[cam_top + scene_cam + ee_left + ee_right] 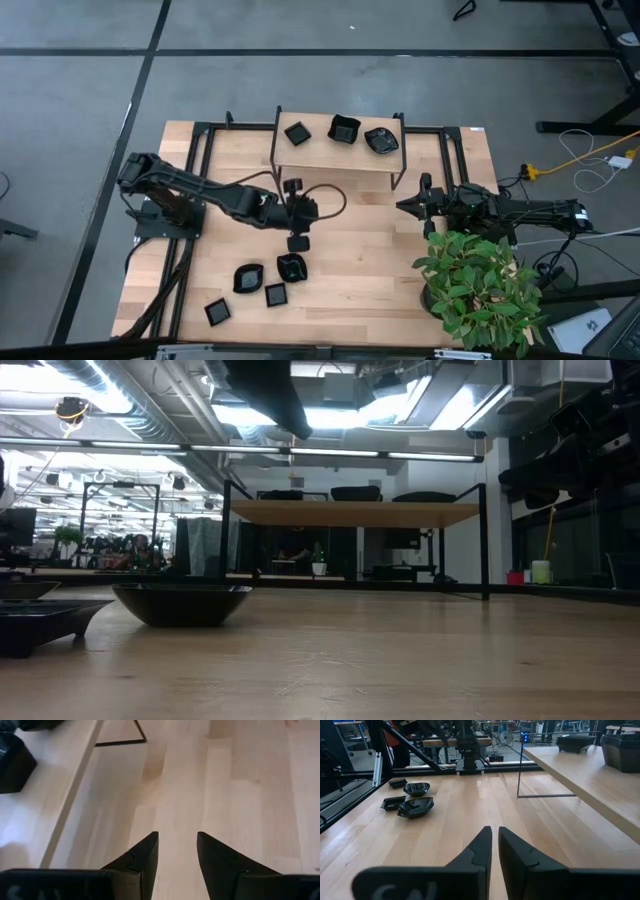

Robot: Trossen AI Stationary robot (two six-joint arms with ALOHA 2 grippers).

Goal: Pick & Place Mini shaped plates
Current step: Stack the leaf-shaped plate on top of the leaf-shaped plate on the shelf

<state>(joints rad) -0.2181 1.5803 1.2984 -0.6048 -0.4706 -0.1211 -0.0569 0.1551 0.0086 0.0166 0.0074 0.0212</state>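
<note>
Left gripper (298, 240) over mid-desk (360, 270), jaws parted with bare wood showing between them in its wrist view, nothing held, nothing touched. Fingers (142, 860) point at the open desk surface.

Right gripper (408, 206) parked at the desk's right side, jaws nearly together with only a thin slit between them, empty; fingers (480, 851) aim across the desk toward the left arm.

Mini shaped plates: four on the desk near the front-left: wavy one (291, 267) just below the left gripper, rounded one (248, 278) beside it, small square (275, 294) in front of those, another square (217, 311) further toward the front-left corner. Three more sit on top of the raised shelf (340, 160) at the back: square (297, 133), squarish bowl (344, 129), wavy dish (381, 140). In the right wrist view the desk group (415, 806) lies clear of both grippers.

Obstructions: shelf's thin black legs (275, 150) stand just behind the left gripper; black frame rails (205, 150) run along the desk edges. Potted plant (480, 285) sits at the front-right, right beside the right arm. Cables (590, 160) on the floor to the right.

Low view: rounded bowl (181, 603) and part of a flat plate (35, 622) in the foreground, shelf behind.
</note>
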